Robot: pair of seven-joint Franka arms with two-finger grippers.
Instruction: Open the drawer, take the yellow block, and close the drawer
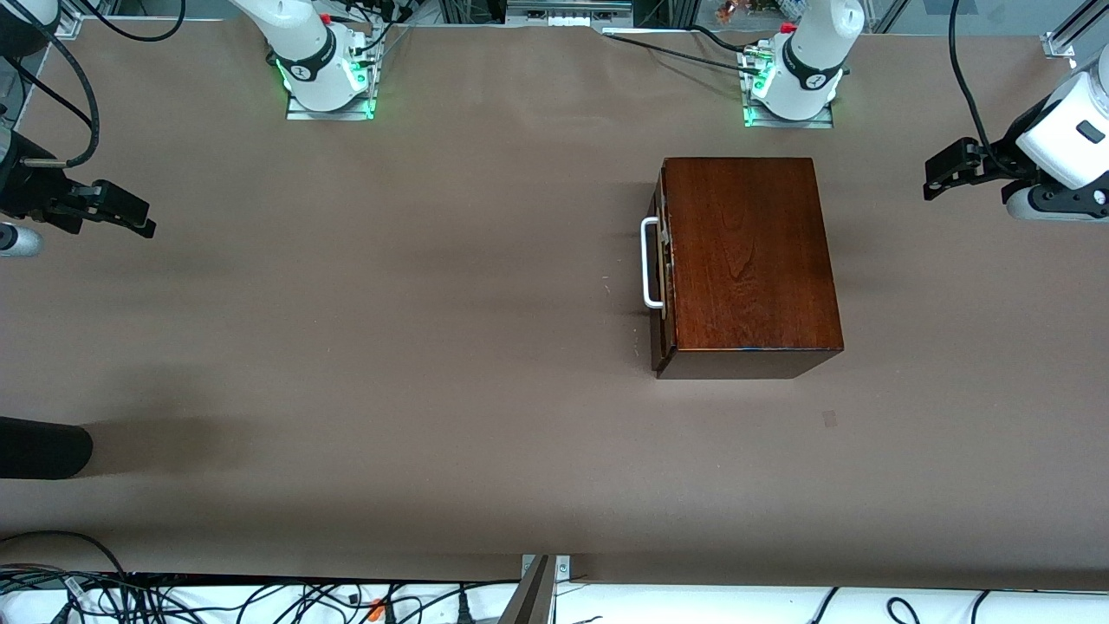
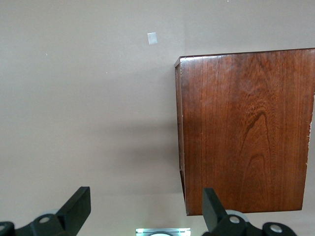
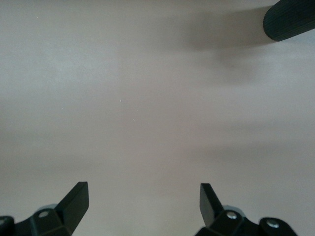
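A dark reddish-brown wooden box [image 1: 749, 260] stands on the table toward the left arm's end. Its drawer [image 1: 663, 269] is shut, and the white U-shaped handle [image 1: 649, 264] faces the right arm's end. The yellow block is hidden. My left gripper [image 1: 940, 173] hangs open over the table at the left arm's end, apart from the box. In the left wrist view the left gripper [image 2: 146, 206] holds nothing, and the box top [image 2: 246, 132] shows beside one finger. My right gripper [image 1: 139, 217] waits open over the right arm's end; in the right wrist view the right gripper [image 3: 142, 204] is over bare table.
A black cylindrical object [image 1: 43, 446] lies at the right arm's end, nearer the front camera; the black cylindrical object [image 3: 290, 22] also shows in the right wrist view. A small pale square mark [image 1: 830, 419] is on the table near the box. Cables [image 1: 260, 598] run along the front edge.
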